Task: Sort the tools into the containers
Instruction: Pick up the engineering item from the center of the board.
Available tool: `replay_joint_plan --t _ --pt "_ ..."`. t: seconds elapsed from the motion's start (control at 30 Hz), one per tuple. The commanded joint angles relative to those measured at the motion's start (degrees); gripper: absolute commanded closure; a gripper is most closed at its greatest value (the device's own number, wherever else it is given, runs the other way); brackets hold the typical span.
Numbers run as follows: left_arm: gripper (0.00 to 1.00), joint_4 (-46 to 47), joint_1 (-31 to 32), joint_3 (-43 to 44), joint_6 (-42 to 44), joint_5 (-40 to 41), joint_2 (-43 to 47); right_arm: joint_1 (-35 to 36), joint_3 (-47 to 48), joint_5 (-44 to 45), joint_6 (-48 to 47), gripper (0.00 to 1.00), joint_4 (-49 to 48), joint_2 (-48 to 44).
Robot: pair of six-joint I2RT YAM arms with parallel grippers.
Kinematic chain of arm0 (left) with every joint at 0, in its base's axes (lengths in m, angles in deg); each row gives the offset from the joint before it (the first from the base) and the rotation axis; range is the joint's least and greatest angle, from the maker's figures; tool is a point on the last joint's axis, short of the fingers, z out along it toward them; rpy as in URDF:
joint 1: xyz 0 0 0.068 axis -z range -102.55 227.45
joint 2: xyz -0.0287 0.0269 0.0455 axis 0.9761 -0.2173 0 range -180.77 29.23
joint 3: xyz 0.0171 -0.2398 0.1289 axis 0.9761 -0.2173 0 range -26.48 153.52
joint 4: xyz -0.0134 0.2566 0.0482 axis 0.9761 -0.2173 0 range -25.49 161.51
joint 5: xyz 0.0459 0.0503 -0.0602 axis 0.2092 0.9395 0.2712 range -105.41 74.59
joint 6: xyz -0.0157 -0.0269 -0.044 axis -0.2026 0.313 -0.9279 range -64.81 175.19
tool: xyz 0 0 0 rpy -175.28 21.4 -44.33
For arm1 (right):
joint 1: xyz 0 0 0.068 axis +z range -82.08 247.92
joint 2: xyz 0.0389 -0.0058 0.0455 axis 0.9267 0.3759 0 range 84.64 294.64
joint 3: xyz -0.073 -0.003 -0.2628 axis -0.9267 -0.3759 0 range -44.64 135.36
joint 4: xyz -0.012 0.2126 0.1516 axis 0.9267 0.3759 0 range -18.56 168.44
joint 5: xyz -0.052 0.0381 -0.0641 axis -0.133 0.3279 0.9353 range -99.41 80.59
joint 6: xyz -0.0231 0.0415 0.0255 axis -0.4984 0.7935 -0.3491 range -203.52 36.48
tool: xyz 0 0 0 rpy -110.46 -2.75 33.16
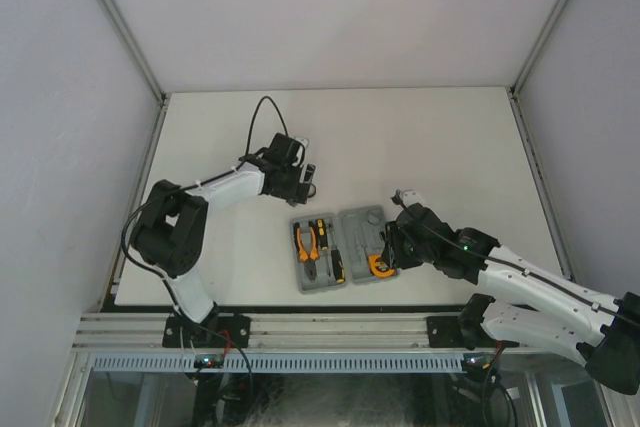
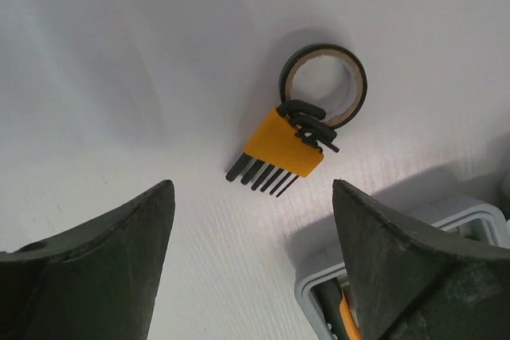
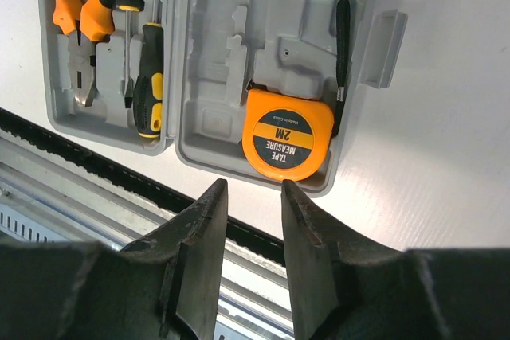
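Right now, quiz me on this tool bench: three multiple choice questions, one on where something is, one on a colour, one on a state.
1. Where is the tape measure?
A) on the bare table
B) in the grey case, in the half nearer the right arm
C) on top of a closed lid

2. What colour is the holder of the hex-key set?
A) blue
B) grey
C) orange

3. How does the left gripper stand?
A) open, nothing between its fingers
B) shut on the hex-key set
C) shut on the tape measure

Answers:
1 B, since it sits in a moulded compartment of the open case.
2 C, since the block around the black keys is plainly orange.
3 A, since its fingers stand wide apart above the set, which lies on the table.
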Motion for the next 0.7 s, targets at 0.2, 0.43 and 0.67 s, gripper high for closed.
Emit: replay_joint_plan --t 0.2,0.43,0.67 --pt "0.32 0.6 -0.3 6.7 2.9 -1.8 -3.3 0.0 0.1 -0.5 -0.7 0.67 -0.3 -0.8" --pt "0.34 0.2 -0.3 7.2 3.3 -3.4 -4.6 0.1 0.1 -1.0 -0.5 0.67 -0.7 -0.3" --pt "0.31 0.0 -0.6 7.6 4.0 -5.0 -6.5 0.3 0.2 -1.5 -0.5 0.67 -1.1 0.2"
